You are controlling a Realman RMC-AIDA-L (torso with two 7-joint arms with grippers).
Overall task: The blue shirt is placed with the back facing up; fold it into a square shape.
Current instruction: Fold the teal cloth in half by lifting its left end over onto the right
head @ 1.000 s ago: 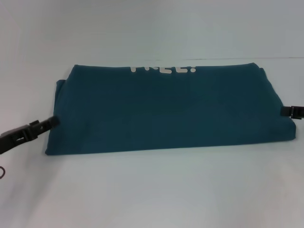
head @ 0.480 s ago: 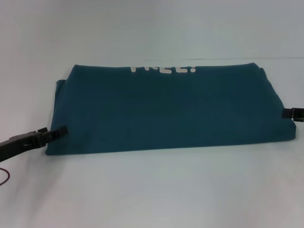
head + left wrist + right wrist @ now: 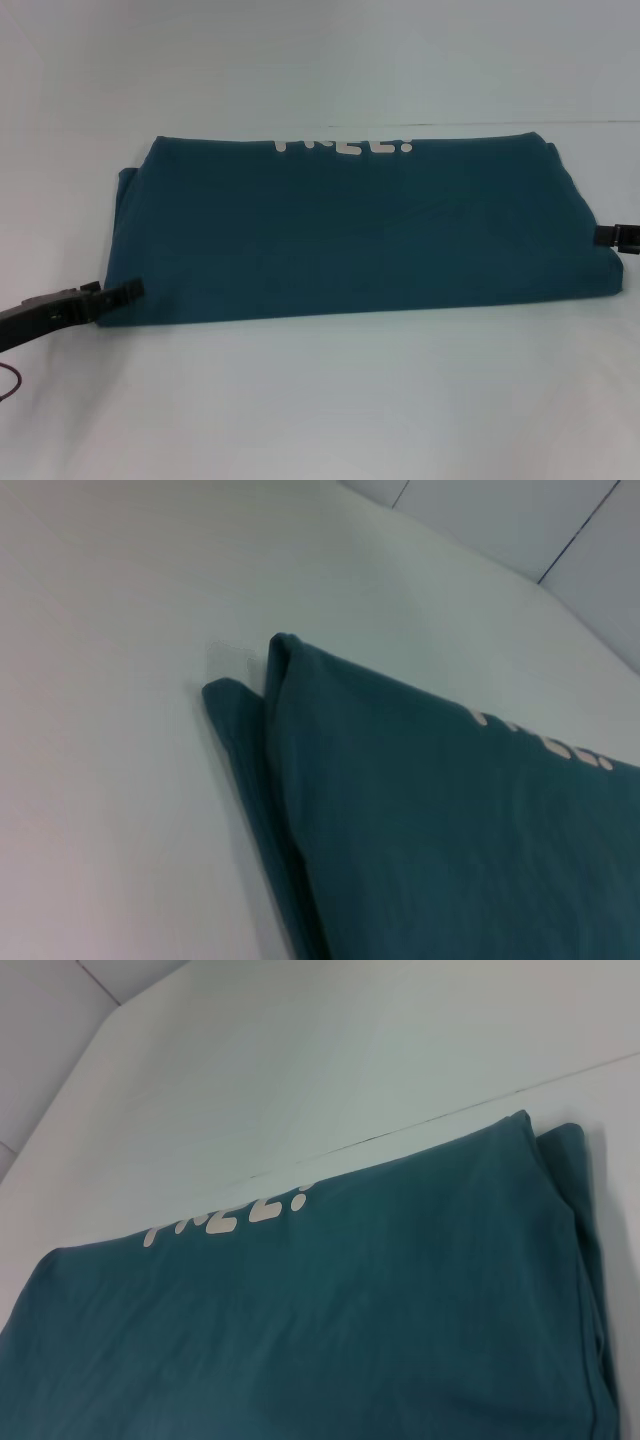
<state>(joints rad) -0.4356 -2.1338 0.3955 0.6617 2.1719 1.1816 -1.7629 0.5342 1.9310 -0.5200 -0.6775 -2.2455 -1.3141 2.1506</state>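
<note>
We see the blue shirt (image 3: 355, 230) lying folded as a wide band across the middle of the white desk (image 3: 320, 400), its long axis running side to side and its lettering along the far edge. Our left gripper (image 3: 125, 293) sits at the near left corner and our right gripper (image 3: 612, 236) touches the right edge; we cannot tell their finger state. A grip catching only the top layer could spoil the fold.
</note>
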